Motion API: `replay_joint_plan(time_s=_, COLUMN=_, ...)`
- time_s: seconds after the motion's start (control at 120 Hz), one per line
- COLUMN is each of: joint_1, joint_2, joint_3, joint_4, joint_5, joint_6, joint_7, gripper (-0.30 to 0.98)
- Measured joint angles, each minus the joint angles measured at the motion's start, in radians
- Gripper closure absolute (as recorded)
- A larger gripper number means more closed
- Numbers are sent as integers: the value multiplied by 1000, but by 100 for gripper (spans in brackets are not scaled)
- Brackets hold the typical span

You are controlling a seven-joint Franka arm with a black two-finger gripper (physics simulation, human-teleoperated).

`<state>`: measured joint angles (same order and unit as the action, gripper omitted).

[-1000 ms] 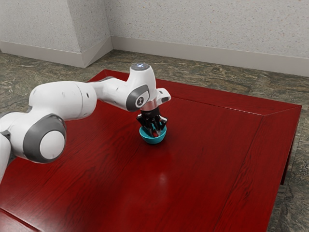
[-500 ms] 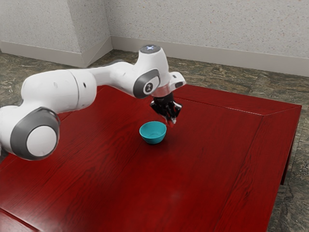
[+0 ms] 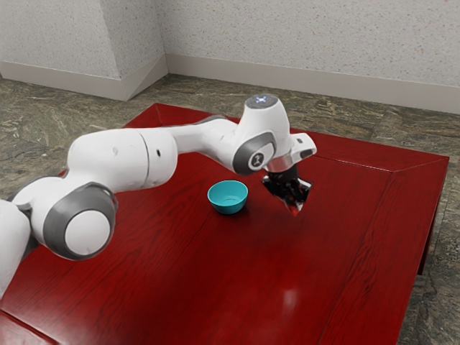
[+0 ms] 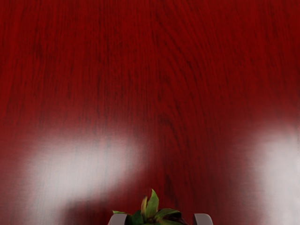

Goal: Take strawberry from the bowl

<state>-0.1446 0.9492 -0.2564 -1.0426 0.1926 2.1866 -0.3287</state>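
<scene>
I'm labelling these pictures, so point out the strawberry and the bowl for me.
Strawberry (image 4: 152,207), wrist view: on an upright green leaf at its top.
Bowl (image 3: 228,209), exterior view: on its outer wall, below the rim.

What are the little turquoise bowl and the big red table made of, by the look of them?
The bowl looks like smooth plastic or perhaps glazed ceramic: its color is even, with no grain or pattern to be seen. Which of the two, I can't tell. The table looks like wood under a glossy red stain or varnish: dark grain lines run through it, and pale reflections shine on its top.
</scene>
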Motion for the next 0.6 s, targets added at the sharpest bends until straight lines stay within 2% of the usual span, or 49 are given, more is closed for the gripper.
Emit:
replay_joint_plan(time_s=0.15, joint_1=-5, joint_2=-15, joint_3=4, joint_4=-6, joint_5=-22, joint_6=8, joint_7=13, gripper=37)
replay_joint_plan(time_s=0.258, joint_1=-5, joint_2=-67, joint_3=8, joint_4=-18, joint_5=-25, joint_6=-22, joint_7=22, gripper=22)
replay_joint_plan(time_s=0.442, joint_1=-6, joint_2=-380, joint_3=36, joint_4=-210, joint_5=-14, joint_6=-139, joint_7=28, gripper=9)
replay_joint_plan(time_s=0.517, joint_1=-2, joint_2=-467, joint_3=37, joint_4=-221, joint_5=-10, joint_6=-207, joint_7=29, gripper=7)
replay_joint_plan(time_s=0.6, joint_1=1, joint_2=-497, joint_3=37, joint_4=-161, joint_5=5, joint_6=-291, joint_7=30, gripper=4)
